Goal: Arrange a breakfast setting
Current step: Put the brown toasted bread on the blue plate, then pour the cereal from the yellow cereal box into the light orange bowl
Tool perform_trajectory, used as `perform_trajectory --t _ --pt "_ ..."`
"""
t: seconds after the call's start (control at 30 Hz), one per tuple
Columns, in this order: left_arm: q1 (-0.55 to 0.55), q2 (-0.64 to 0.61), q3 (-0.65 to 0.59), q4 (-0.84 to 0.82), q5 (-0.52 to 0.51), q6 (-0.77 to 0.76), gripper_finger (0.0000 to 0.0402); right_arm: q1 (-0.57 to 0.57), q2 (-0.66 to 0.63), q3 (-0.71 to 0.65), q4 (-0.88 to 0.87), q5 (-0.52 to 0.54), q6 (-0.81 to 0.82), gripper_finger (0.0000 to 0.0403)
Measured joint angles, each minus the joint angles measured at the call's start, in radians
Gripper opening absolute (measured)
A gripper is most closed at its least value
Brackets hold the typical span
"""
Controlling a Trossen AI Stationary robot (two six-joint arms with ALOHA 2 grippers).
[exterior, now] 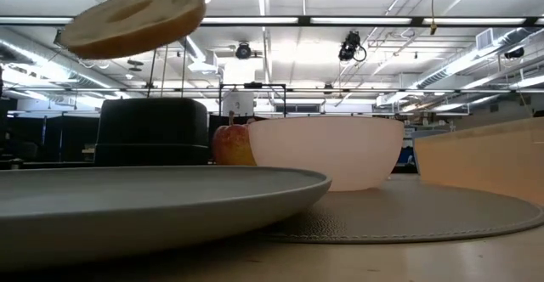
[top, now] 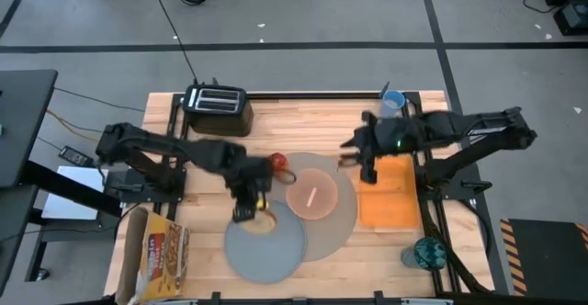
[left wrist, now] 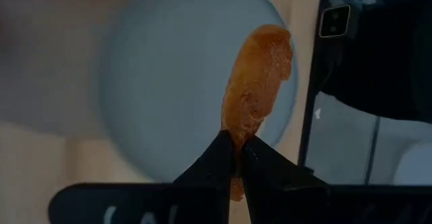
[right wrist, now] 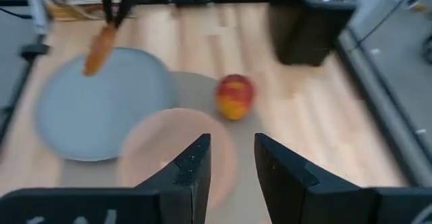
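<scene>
My left gripper [top: 246, 206] is shut on a bagel [left wrist: 256, 82], held in the air over the grey plate [top: 266, 247]. The bagel also shows high up in the low view [exterior: 132, 19]. The plate's far right edge overlaps the tan placemat [top: 342, 220]. The pink bowl [top: 315, 196] stands on the placemat. The red apple [top: 277, 163] rests on the table at the placemat's far left edge. My right gripper [right wrist: 231, 158] is partly open and empty, above the placemat's far right side [top: 360, 164]. The yellow cereal box [top: 161, 254] lies at the near left corner. The light-blue cup [top: 393, 101] stands at the far right. My left gripper pinches the bagel's rim [left wrist: 235, 137] between its two fingertips, one on each flat face. The rest of the bagel sticks out beyond the fingers. It is lifted clear above the plate and tilted a little [exterior: 170, 2].
A black toaster [top: 218, 105] stands at the far edge. An orange bin [top: 386, 199] lies right of the placemat. A teal glass thing [top: 424, 252] stands at the near right corner. Bare wood shows between the toaster and the cup.
</scene>
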Motion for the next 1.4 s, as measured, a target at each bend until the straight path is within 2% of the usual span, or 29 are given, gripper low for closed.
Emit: perform_trajectory --t 0.27,0.4,0.47,0.63,0.93,1.13,1.27,1.33,1.4 --pt "-0.134 0.000 -0.242 0.431 -0.112 -0.256 0.0025 0.270 0.117 0.000 0.162 0.062 0.232 0.0121" --pt "-0.160 0.000 -0.360 0.641 -0.158 -0.349 0.0025 0.366 0.177 0.000 0.246 0.063 0.347 0.0121" --pt "-0.171 0.000 -0.400 0.696 -0.169 -0.382 0.0025 0.401 0.204 0.000 0.267 0.064 0.373 0.0121" --pt "-0.190 0.000 -0.450 0.710 -0.167 -0.424 0.0028 0.427 0.261 0.000 0.285 0.065 0.375 0.0121" --pt "-0.183 0.006 -0.458 0.673 -0.170 -0.399 0.0053 0.356 0.326 0.000 0.465 0.065 0.281 0.0126" --pt "-0.158 0.006 -0.458 0.571 -0.178 -0.335 0.0081 0.303 0.313 0.000 0.541 0.065 0.163 0.0128" --pt "-0.136 0.006 -0.458 0.563 -0.178 -0.311 0.0111 0.275 0.283 0.000 0.587 0.066 0.111 0.0131" --pt "-0.124 0.005 -0.455 0.559 -0.152 -0.311 0.0127 0.263 0.265 0.000 0.603 0.066 0.092 0.0134" --pt "-0.108 -0.004 -0.434 0.538 -0.071 -0.325 0.0141 0.257 0.245 0.000 0.617 0.066 0.065 0.0136"
